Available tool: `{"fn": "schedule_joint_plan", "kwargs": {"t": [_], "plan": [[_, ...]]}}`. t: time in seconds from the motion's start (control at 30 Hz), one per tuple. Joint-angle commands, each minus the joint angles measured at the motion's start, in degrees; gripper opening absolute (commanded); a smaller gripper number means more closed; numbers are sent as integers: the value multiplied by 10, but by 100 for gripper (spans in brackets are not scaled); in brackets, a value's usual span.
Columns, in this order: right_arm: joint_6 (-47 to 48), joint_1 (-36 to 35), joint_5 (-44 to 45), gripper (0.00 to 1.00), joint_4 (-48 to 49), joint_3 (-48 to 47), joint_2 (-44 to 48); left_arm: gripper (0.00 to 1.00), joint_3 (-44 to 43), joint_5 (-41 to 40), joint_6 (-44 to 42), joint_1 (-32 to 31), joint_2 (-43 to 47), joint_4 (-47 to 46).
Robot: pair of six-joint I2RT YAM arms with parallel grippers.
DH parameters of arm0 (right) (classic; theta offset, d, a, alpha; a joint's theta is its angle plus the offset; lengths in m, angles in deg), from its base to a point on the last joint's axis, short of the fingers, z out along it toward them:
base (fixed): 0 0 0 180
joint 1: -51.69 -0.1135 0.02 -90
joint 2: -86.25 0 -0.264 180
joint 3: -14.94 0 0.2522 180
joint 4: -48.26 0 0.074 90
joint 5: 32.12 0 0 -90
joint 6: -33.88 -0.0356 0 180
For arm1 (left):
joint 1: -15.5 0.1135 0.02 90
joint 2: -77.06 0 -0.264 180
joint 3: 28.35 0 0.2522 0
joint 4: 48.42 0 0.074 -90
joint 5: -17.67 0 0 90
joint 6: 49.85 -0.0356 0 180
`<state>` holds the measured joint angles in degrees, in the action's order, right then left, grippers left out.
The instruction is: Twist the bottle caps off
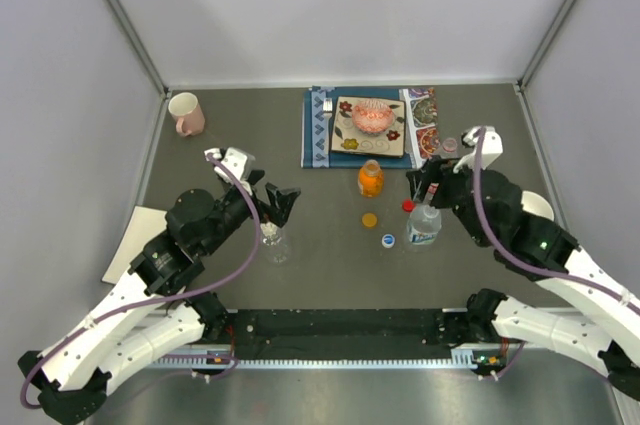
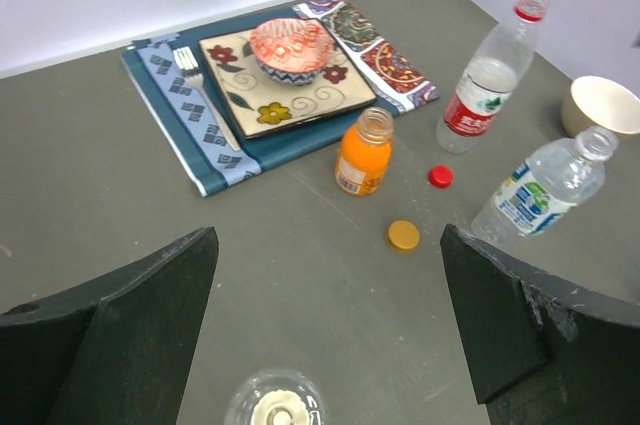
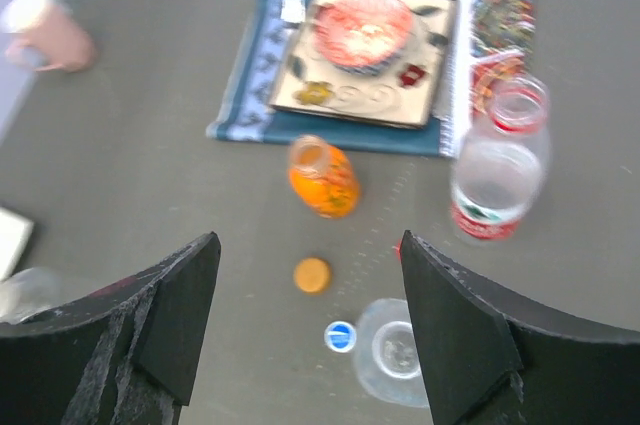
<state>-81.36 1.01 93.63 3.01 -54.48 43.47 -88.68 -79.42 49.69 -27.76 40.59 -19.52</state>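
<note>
Evidently 3 of the 4 caps are already off. The orange cap [image 1: 370, 219], blue cap [image 1: 388, 240] and red cap [image 1: 408, 206] lie loose on the surface [image 1: 250, 145] among the bottles, each near the neck it likely came from.

The left tool [image 1: 279, 204] hangs released, jaws wide, right above the clear bottle [image 1: 275, 245], probably lined up to take its top. The right tool [image 1: 426, 185] is likewise spread and empty over the blue-label bottle [image 1: 422, 227]. The orange bottle [image 1: 370, 179] stands uncapped just beside the placemat [image 1: 315, 135].

The left wrist view shows what is likely the white cap [image 2: 275, 411], a pale disc on the clear bottle's top; the top view cannot settle this. It also shows the red-label bottle [image 2: 488, 80] upright with a bare neck, largely hidden from above by the right arm. Only the right wrist view looks straight down the blue-label bottle's open mouth.
</note>
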Motion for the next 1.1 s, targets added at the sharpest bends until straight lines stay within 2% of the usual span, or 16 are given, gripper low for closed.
{"fn": "schedule_joint_plan", "kwargs": {"t": [0.0,0.07,0.17,0.27,0.37,0.53,0.67,0.87,1.07], "plan": [[39,-12,-156,72,26,-71,-24,99,-15,-124,14,1,1,7],[45,-35,-223,72,39,-82,-50,99,-45,-185,25,3,-17,52],[65,-95,-243,72,67,-93,-116,99,-88,-203,49,41,-67,129],[74,-141,-250,72,95,-110,-188,99,-92,-177,94,129,-84,164],[74,-159,-264,73,140,-120,-241,99,-89,-175,133,178,-77,176],[80,-181,-290,75,185,-155,-322,99,-92,-182,190,220,-84,209],[101,-199,-280,75,208,-183,-372,99,-72,-141,240,259,-91,224],[113,-205,-270,77,233,-217,-426,99,-32,-126,285,266,-82,224],[119,-205,-274,77,223,-248,-491,99,-13,-156,311,267,-80,252]]}}
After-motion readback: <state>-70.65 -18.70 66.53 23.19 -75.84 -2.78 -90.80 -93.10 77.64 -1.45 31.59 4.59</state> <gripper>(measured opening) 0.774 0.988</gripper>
